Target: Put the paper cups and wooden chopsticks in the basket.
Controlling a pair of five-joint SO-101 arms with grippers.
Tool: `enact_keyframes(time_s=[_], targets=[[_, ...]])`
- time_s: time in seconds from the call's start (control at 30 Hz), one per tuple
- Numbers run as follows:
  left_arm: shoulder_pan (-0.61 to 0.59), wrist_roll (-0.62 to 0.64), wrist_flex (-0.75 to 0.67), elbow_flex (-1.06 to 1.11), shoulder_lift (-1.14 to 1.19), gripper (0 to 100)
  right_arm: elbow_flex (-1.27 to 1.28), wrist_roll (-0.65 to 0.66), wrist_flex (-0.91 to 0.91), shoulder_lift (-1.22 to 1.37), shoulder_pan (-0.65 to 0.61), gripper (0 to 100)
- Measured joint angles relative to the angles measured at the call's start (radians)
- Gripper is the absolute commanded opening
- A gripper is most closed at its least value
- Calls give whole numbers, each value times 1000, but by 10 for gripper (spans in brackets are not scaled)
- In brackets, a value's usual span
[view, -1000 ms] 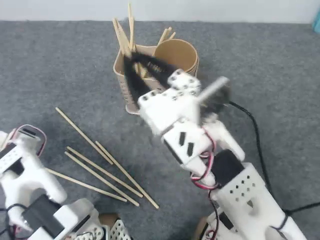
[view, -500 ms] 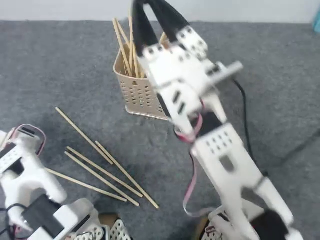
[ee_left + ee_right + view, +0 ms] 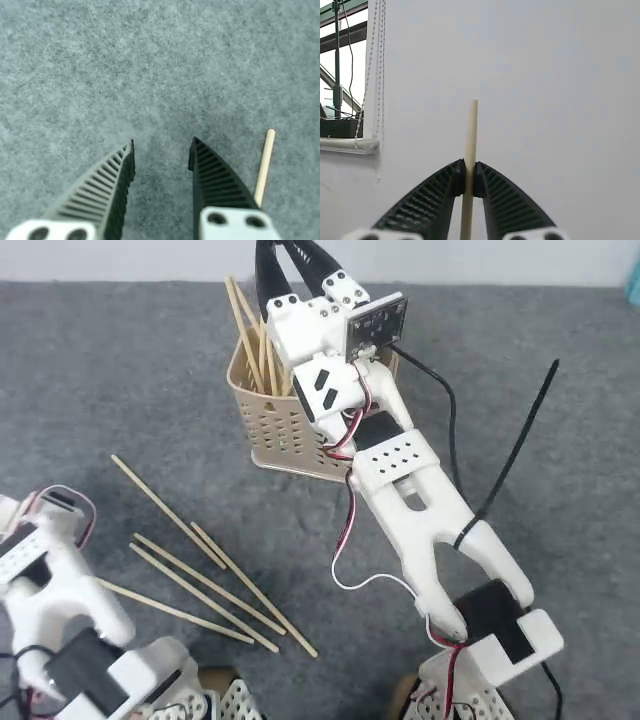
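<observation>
High view: the basket (image 3: 283, 430) stands at the far side of the grey worktop (image 3: 560, 390). Several chopsticks (image 3: 241, 318) stand in it, leaning out above its rim. The right arm (image 3: 400, 470) stretches from the near edge up over the basket and covers its right half. Its jaws are raised above the basket, with their tips at the top edge of the view. A black cable (image 3: 500, 480) runs beside this arm. Five loose sticks (image 3: 205, 580) lie flat on the worktop in front of the basket and to its left, well apart from it. Four of them lie close together, slanting the same way. The left arm (image 3: 60, 590) sits at the near left corner, just beside the nearest of them.

Left wrist view: the left jaws are released and hold nothing, hanging over bare worktop. The end of one stick (image 3: 264, 165) lies just beside one jaw, and I cannot tell whether they touch.

Right wrist view: the right jaws are clenched on a held stick (image 3: 470, 130), which stands upright between their tips and rises past them. Behind it is a white wall (image 3: 545, 75), with a window (image 3: 342, 75) at one side.
</observation>
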Motion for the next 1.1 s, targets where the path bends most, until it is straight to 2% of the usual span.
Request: enact_keyframes(time_s=[0.13, 0.27, 0.43, 0.63, 0.9, 1.1], targets=[[-2, 0, 0, 0, 0, 166, 2, 0, 55, 0, 0, 164], [0, 2, 0, 0, 0, 166, 2, -8, 184, -5, 0, 123], [0, 0, 0, 0, 0, 166, 3, -118, 341, -172, 11, 70], [0, 0, 0, 0, 0, 166, 2, -213, 684, -483, 23, 8], [11, 5, 0, 0, 0, 164, 95, -270, 1324, -870, 9, 8], [43, -32, 0, 9, 0, 164, 318, -273, 1568, -1008, 2, 8]])
